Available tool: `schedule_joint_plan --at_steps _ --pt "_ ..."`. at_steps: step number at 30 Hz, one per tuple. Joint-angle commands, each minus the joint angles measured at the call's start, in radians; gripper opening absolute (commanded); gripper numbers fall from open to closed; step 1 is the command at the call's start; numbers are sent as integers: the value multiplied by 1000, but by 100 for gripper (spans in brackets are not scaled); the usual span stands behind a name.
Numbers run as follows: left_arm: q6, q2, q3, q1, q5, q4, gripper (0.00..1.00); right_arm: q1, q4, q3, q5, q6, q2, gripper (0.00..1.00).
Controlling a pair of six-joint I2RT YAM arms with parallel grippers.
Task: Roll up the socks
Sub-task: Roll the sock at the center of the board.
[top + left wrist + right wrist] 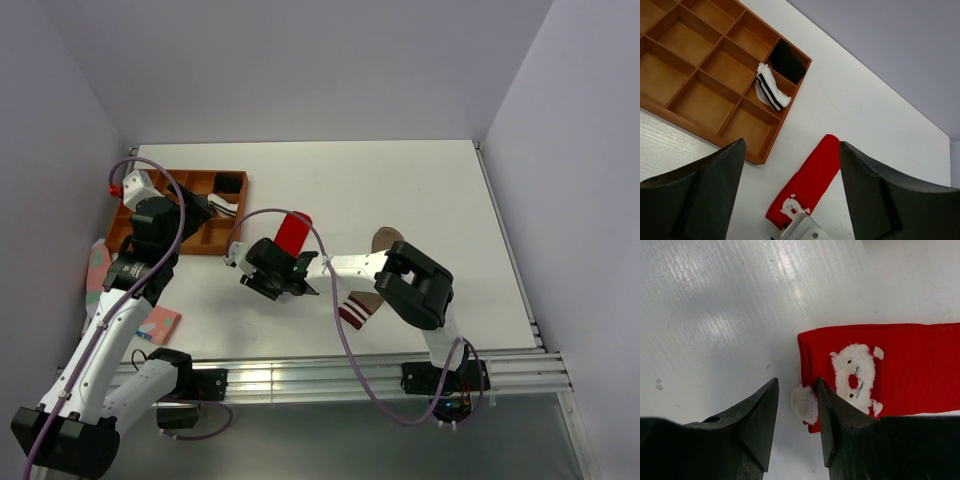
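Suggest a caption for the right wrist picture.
Right gripper, jaws slightly apart, poised at the end of the red sock, beside its white cartoon patch, on the table.

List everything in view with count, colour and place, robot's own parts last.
red sock: one, red with white cartoon patch, mid-table
tan sock: one, tan-brown, maroon-and-white striped cuff, partly under the right arm
tray: one, brown, compartmented, far left of table
black bundle: one, black, tray corner compartment
striped sock: one, white with black stripes, compartment beside the black bundle
patterned pieces: two, pinkish, near-left table edge
table: one, white
left arm: one, black and white, by the tray, jaws wide open
right arm: one, black and white, jaws open at the red sock's patch end
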Motion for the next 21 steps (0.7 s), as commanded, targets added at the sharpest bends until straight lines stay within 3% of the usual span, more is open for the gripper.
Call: schedule_joint_plan --at_steps 1,18,21 --pt "16 -13 -4 7 26 49 80 8 41 30 28 10 16 44" --pt "-3 -14 -86 8 58 109 80 8 47 10 68 -31 51 46" --pt "-7 -13 -103 8 64 118 79 8 42 7 63 -31 56 37"
